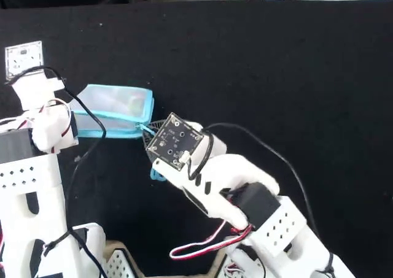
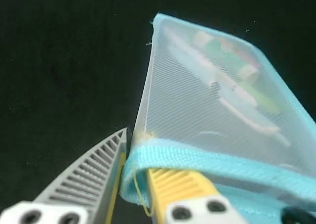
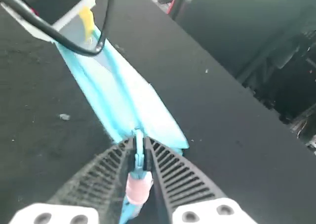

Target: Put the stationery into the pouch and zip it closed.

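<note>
A: Pouch (image 1: 116, 106), position?
B: Above the black table (image 1: 276, 63), left of centre in the high view, strung between the two arms. Pale mesh, cyan trim.
A: Left gripper (image 2: 136, 155)?
B: Fingers narrowed onto the cyan edge band at one corner of the pouch. The grey finger (image 2: 98, 169) is outside, the yellow one partly tucked under the band.
A: Right gripper (image 3: 139, 152)?
B: Fingers pinched on the zip pull (image 3: 140, 144) at the pouch's opposite end. A pink piece (image 3: 138, 184) sits between them, nearer the wrist. What it is, unclear.
A: Stationery (image 2: 232, 70)?
B: Inside, seen through the mesh as white, green and reddish shapes. Blurred, so single items can't be made out.
A: Zip closed?
B: Cannot tell. From above, the right arm's camera board (image 1: 175, 140) covers its fingers and the pull end, and the left arm's wrist covers the other corner.
</note>
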Action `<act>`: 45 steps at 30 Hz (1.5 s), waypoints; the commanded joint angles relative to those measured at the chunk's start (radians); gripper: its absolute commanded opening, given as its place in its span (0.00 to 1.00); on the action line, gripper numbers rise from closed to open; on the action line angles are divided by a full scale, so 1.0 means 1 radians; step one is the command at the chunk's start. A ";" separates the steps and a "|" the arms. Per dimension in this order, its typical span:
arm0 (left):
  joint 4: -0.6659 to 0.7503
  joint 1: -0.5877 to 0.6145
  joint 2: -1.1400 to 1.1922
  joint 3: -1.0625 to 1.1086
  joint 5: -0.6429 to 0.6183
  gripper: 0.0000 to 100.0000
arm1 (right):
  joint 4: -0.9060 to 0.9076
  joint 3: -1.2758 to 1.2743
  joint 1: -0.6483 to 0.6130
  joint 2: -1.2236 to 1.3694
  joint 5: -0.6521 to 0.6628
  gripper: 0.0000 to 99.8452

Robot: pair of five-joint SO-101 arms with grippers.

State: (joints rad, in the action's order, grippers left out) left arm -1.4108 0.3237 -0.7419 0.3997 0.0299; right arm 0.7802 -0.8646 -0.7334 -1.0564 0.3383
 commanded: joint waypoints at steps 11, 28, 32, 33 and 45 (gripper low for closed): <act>-0.127 -0.110 0.003 -0.295 0.133 0.03 | 0.107 0.361 0.130 0.297 0.083 0.01; -0.112 -0.111 0.008 -0.364 -0.066 0.15 | 0.425 0.990 0.124 0.680 0.199 0.01; -0.083 -0.093 0.080 -0.417 -0.052 0.15 | 0.456 1.116 0.114 0.792 0.199 0.01; -0.080 -0.071 0.107 -0.446 -0.051 0.15 | 0.466 1.147 0.112 0.817 0.199 0.01; -0.115 0.008 0.236 -0.711 -0.044 0.15 | 0.583 1.300 0.109 0.915 0.193 0.01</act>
State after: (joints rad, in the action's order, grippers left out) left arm -1.5290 0.3191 -0.5056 -0.2294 -0.0222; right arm 1.3587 0.3782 -0.6183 -0.1358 0.5286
